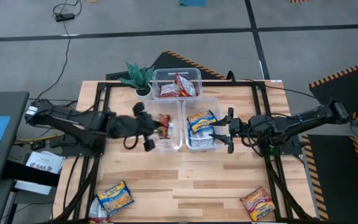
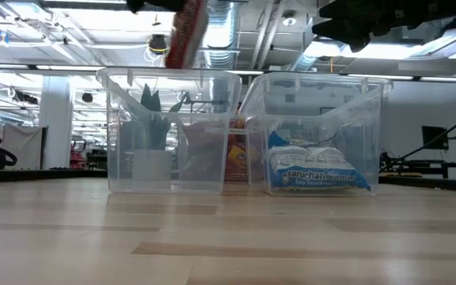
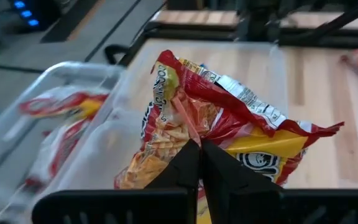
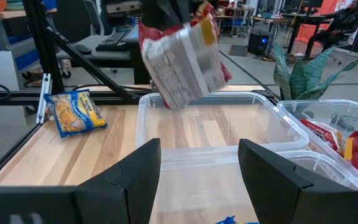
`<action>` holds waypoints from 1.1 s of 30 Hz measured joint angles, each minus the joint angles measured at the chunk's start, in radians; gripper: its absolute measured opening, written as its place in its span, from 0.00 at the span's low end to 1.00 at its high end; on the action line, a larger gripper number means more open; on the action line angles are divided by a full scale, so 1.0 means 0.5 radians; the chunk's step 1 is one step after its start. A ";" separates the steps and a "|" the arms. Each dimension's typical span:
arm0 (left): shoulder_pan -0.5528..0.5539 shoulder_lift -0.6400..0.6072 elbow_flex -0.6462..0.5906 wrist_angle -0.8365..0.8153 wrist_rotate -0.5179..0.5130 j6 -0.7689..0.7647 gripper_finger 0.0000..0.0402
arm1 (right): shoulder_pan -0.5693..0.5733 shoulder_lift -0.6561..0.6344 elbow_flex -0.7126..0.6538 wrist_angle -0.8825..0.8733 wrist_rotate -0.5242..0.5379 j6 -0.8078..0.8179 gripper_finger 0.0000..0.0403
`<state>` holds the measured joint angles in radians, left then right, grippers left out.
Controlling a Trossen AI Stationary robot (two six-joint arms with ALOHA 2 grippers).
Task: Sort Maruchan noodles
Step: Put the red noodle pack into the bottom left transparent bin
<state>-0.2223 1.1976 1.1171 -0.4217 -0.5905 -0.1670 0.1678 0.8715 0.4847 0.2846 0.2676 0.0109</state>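
On a wooden table (image 1: 185, 180), packets are partly sorted: some lie in bins at frame centre. A red packet (image 1: 164, 125) is pinched by the left gripper (image 1: 157, 130) over the left bin (image 1: 166, 146). The right gripper (image 1: 224, 132) is spread, empty. Packets (image 1: 114, 198) remain at the bottom.

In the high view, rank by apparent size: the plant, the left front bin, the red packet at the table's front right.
1. Left front bin, largest.
2. Plant.
3. Red packet, somewhat smaller than the plant.
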 joint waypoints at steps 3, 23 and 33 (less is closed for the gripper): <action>0.160 0.000 -0.178 0.281 0.195 0.095 0.00 | 0.000 0.000 0.000 -0.004 0.000 0.000 0.59; 0.409 0.000 -0.705 1.149 0.431 0.138 0.38 | 0.000 0.000 0.000 -0.036 0.000 0.002 0.59; 0.367 -0.193 -0.705 1.014 0.721 -0.022 0.52 | 0.000 0.000 0.000 -0.041 0.000 0.003 0.59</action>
<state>-0.0391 1.1011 0.7647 0.0855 -0.2302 -0.1782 0.1679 0.8715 0.4847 0.2639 0.2675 0.0125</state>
